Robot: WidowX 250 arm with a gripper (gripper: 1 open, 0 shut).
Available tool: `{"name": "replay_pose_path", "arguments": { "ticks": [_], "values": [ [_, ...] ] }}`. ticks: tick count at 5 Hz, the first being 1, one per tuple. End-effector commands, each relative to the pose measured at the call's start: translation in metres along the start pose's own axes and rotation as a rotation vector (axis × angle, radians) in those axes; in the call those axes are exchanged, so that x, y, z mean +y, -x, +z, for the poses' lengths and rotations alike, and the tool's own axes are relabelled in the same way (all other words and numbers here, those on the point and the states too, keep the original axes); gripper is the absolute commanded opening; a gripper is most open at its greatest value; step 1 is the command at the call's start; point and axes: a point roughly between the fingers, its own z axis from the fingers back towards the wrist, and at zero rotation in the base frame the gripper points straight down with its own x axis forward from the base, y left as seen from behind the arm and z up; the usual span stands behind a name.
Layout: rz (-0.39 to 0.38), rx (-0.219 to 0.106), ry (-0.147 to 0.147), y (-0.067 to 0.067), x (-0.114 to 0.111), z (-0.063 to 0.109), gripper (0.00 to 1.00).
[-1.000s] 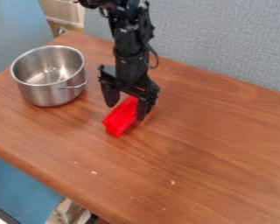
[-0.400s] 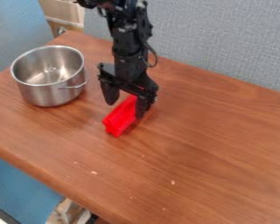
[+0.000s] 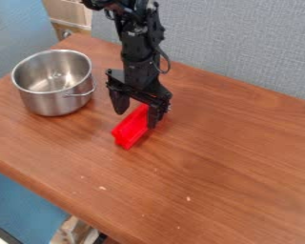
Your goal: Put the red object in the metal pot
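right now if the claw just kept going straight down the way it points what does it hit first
Most likely the red object. The claw points down, open, its fingers straddling the block's far end, so the block lies right under it, with the table beneath. Depth from this single view is uncertain.

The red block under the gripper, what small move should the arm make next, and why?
Probably close the jaws on the red block. The gripper points down, open, with its fingers either side of the block's upper end, and the block lies on the table. The metal pot stands empty off to the left, so a grip has to come before any lift toward it.
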Motion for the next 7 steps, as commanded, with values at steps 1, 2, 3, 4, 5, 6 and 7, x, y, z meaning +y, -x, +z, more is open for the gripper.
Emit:
{"name": "replay_pose_path", "arguments": {
  "ticks": [1, 2, 3, 4, 5, 6, 7],
  "values": [
    [0.011, -0.040, -0.010, -0.004, 0.007, 0.009, 1.00],
    [0.016, -0.032, -0.011, -0.003, 0.007, 0.005, 0.00],
    [0.023, -0.034, -0.005, -0.002, 0.009, 0.008, 0.00],
    [0.034, -0.041, 0.005, 0.000, 0.013, 0.015, 0.00],
    [0.045, -0.049, 0.015, 0.001, 0.017, 0.022, 0.00],
    [0.055, -0.059, 0.026, 0.003, 0.023, 0.031, 0.00],
    [0.074, -0.083, 0.036, 0.003, 0.033, 0.045, 0.00]
  ]
}}
